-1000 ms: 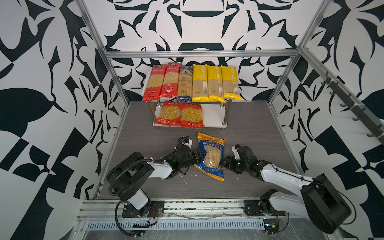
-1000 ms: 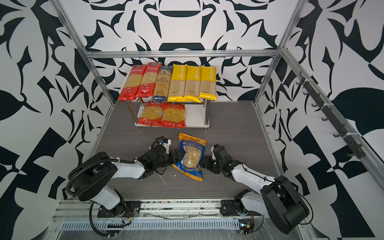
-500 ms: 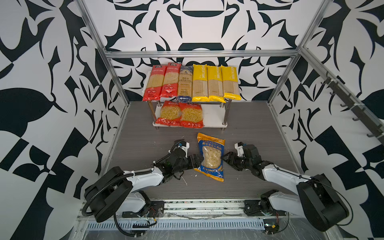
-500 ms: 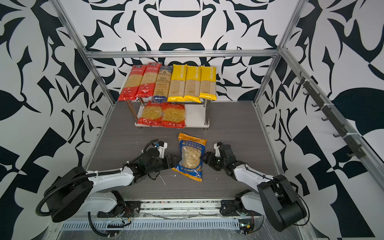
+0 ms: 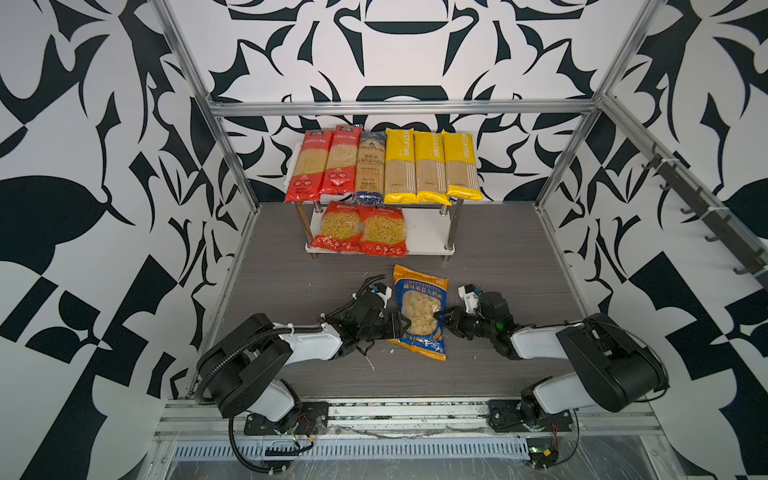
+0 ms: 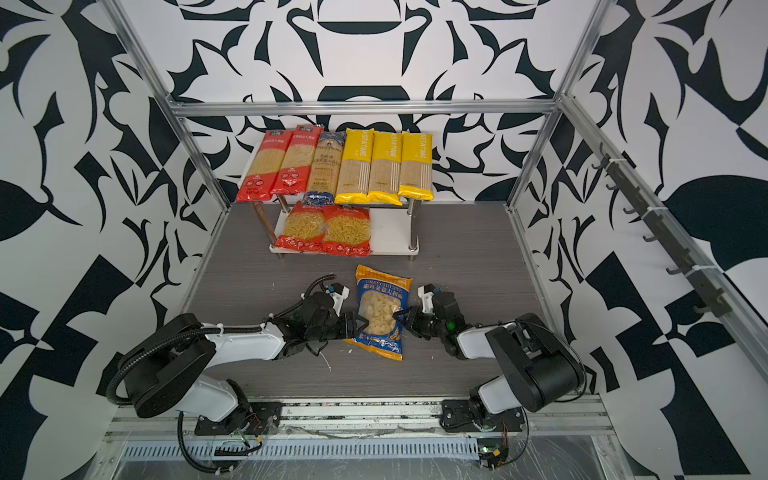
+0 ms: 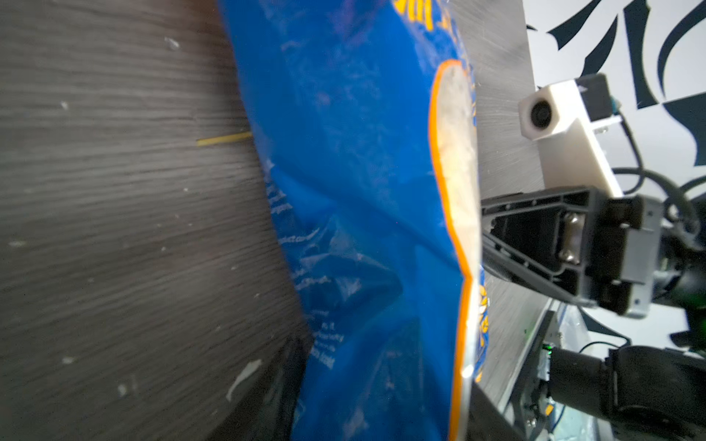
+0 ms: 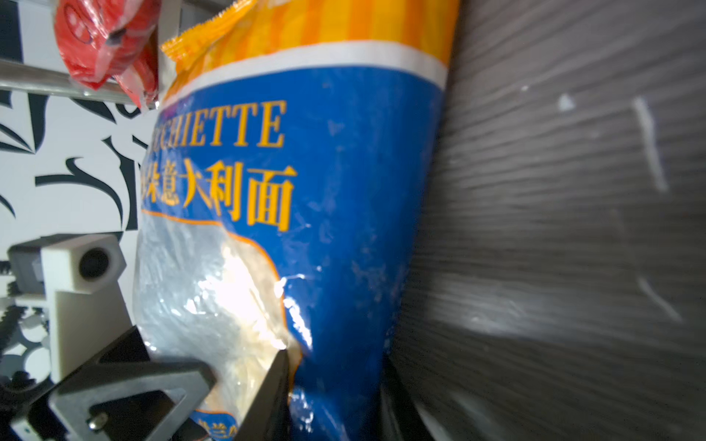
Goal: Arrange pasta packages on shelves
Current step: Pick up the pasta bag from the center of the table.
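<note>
A blue-orange bag of pasta [image 5: 419,311] [image 6: 380,311] lies flat on the grey table in front of the shelves [image 5: 428,232] [image 6: 390,237]. My left gripper [image 5: 401,326] [image 7: 382,412] is closing on the bag's left edge. Opposite it, my right gripper [image 5: 440,316] [image 8: 332,401] is shut on the right edge, with one finger on the clear window. The top board carries two red spaghetti packs [image 5: 326,166], a dark-blue one [image 5: 371,166] and three yellow ones [image 5: 430,166]. Two red fusilli bags [image 5: 359,232] fill the left of the lower board.
Aluminium frame rails [image 5: 399,107] box in the table. A rail of hooks [image 5: 702,208] runs along the right wall. A loose spaghetti strand [image 7: 223,139] and white crumbs lie on the table beside the bag. The right part of the lower board is bare.
The right gripper closed on the bag's right edge, and the left is still closing on the left edge. The left gripper shifted only a little, and the bag kept much the same slant.
</note>
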Controlling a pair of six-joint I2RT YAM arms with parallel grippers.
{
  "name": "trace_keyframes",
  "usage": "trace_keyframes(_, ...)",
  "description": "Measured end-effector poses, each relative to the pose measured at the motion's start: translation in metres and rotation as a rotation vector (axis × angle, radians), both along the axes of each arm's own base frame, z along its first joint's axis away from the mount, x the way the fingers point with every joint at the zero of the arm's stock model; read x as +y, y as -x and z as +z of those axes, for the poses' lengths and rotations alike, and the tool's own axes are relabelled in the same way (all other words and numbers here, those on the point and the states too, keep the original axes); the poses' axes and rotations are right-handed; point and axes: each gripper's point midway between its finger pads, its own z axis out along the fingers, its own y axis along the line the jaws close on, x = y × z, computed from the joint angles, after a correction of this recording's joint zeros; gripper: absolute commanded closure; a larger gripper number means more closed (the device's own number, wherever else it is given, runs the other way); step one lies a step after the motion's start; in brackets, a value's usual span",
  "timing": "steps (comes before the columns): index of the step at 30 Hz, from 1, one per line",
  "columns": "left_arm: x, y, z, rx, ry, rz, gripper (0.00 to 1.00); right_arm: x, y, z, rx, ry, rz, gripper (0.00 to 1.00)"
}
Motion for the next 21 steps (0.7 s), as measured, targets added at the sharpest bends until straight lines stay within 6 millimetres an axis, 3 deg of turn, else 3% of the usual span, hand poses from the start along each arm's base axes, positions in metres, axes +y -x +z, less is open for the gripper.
trace_keyframes(10,0.001,0.006,0.013,-0.010,0.016,-0.023,0.76,0.005,0.006,0.018,-0.057,-0.010,0.007,0.95)
trace_keyframes(21,0.006,0.016,0.048,-0.092,0.027,-0.077,0.92,0.004,0.021,0.053,-0.135,0.001,0.029,1.00)
